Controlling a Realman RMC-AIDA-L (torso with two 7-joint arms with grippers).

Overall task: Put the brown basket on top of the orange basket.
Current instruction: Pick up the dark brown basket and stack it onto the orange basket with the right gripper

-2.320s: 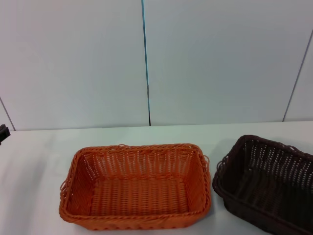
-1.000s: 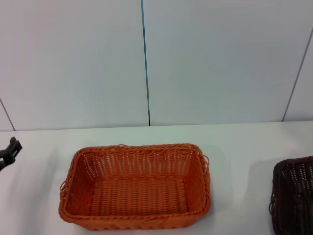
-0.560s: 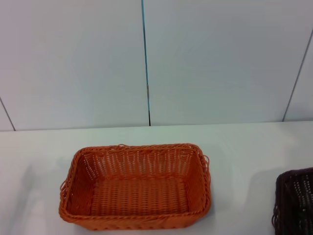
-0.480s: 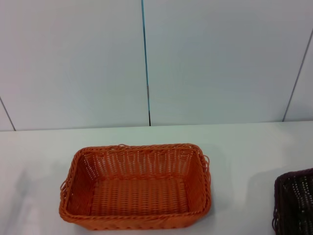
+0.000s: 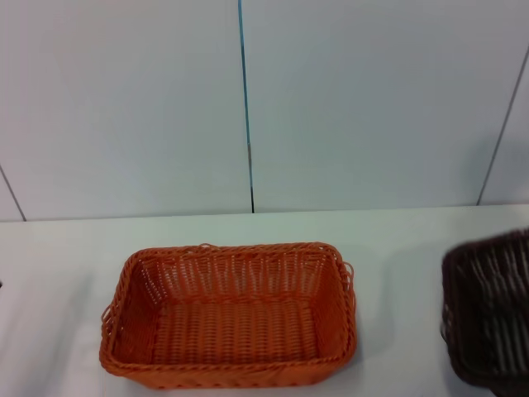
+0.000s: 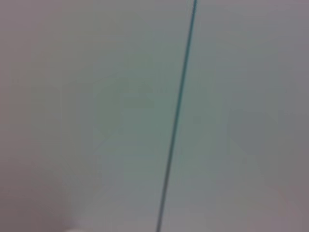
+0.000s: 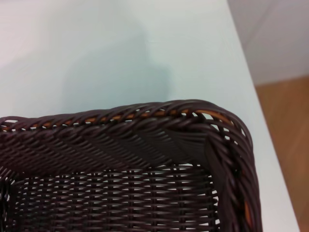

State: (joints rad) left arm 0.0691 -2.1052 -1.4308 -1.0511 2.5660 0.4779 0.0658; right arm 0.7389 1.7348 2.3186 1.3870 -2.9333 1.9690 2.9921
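Sitting near the front of the white table (image 5: 248, 223) in the head view, the orange basket (image 5: 229, 316) rests flat, while the brown basket (image 5: 488, 314) shows blurred at the right edge, well apart from it. Neither gripper appears there. The left wrist view shows only a pale wall (image 6: 96, 116) with a thin dark seam (image 6: 176, 116). The right wrist view shows the brown basket's braided rim and a corner close up, above the table; whether either gripper's jaws are released or clenched cannot be told.
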